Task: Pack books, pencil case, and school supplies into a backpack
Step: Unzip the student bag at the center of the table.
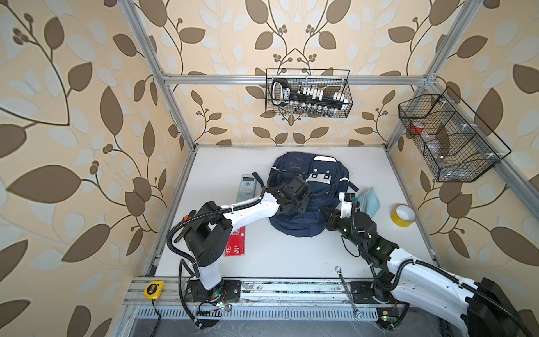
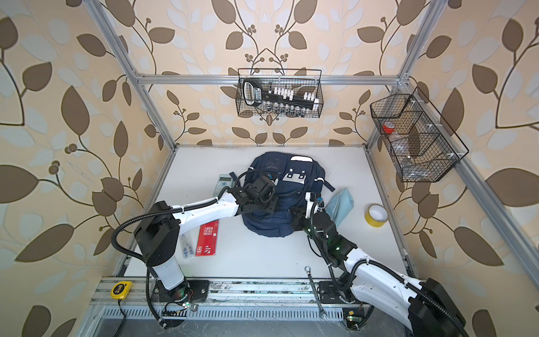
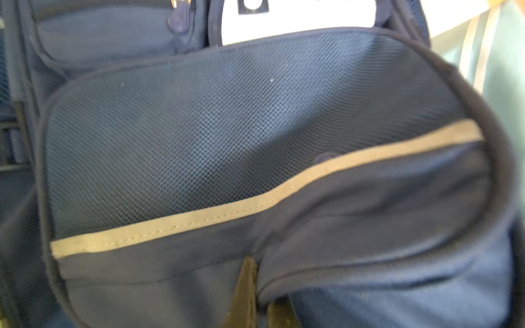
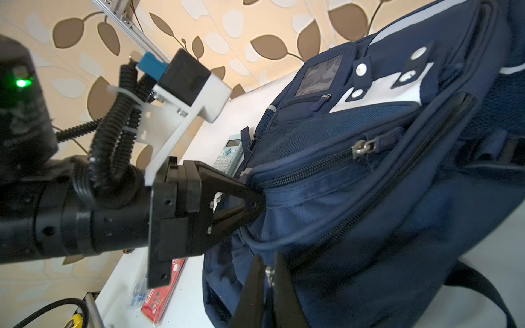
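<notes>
Both top views show the big navy cloth backpack on the white table. The left wrist view shows the left gripper pinching its cloth. The right wrist view shows the right gripper squeezing its metal zipper pull.

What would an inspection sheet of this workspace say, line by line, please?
Surface: white table, no spill seen.
Job's things: backpack lies mid-table; calculator, red booklet and clear box on the left arm's side; pencil case on the right arm's side; navy book not seen.
Clutter: yellow tape roll on the table; tape measure and wrench at the front rail.
Grippers: left gripper shut on backpack fabric; right gripper shut on a metal zip piece.
Cables: black hoses along both arms; no snag seen.
Surroundings: wire basket with tools, second wire basket, leaf wallpaper.
</notes>
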You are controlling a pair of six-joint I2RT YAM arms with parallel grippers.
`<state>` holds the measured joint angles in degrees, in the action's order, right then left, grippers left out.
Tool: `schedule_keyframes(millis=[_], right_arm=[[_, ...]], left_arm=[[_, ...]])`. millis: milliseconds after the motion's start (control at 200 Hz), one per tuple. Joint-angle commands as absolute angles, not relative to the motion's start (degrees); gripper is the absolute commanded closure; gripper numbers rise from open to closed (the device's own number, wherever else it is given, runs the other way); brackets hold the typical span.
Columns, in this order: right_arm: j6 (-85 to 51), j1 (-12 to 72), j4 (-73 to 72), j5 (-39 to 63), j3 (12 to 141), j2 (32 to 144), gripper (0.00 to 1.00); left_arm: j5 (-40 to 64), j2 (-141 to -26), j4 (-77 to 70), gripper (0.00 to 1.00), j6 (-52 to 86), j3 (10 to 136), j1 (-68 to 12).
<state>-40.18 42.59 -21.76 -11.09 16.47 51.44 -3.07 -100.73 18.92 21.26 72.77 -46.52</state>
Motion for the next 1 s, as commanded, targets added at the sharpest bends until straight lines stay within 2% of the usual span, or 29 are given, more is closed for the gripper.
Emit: schedule_keyframes(millis=[0, 80, 215, 405, 545, 675, 780, 995], right_arm=[[-44.1, 52.6, -29.3, -11.7, 15.6, 55.3, 1.0], [-43.1, 57.1, -34.0, -14.1, 16.8, 62.5, 1.0], [-41.9, 57.8, -38.5, -15.1, 18.6, 70.5, 1.0], [-38.2, 52.7, -38.9, -10.6, 20.9, 74.9, 1.0], [-35.1, 50.0, -38.0, -7.9, 21.5, 76.2, 1.0], [-34.3, 50.4, -37.4, -5.9, 21.4, 76.7, 1.0], [-34.7, 54.4, -39.0, -8.0, 20.2, 76.9, 1.0], [-35.7, 57.6, -41.8, -6.6, 22.7, 85.8, 1.0]], left_arm=[[-5.3, -101.0, 9.9, 1.0, 26.6, 77.7, -45.4], [-4.4, -100.6, 10.7, 1.0, 26.1, 79.2, -45.4], [-6.2, -98.6, 15.5, 1.0, 23.6, 84.3, -45.3], [-15.0, -96.3, 26.8, 1.0, 24.8, 90.3, -45.1], [-22.0, -94.8, 23.9, 1.0, 26.1, 84.0, -45.1], [-19.4, -98.4, 24.7, 1.0, 31.9, 84.3, -44.7], [-17.6, -99.7, 23.4, 1.0, 34.9, 85.3, -44.7], [-18.1, -99.8, 22.8, 1.0, 37.0, 87.1, -44.7]])
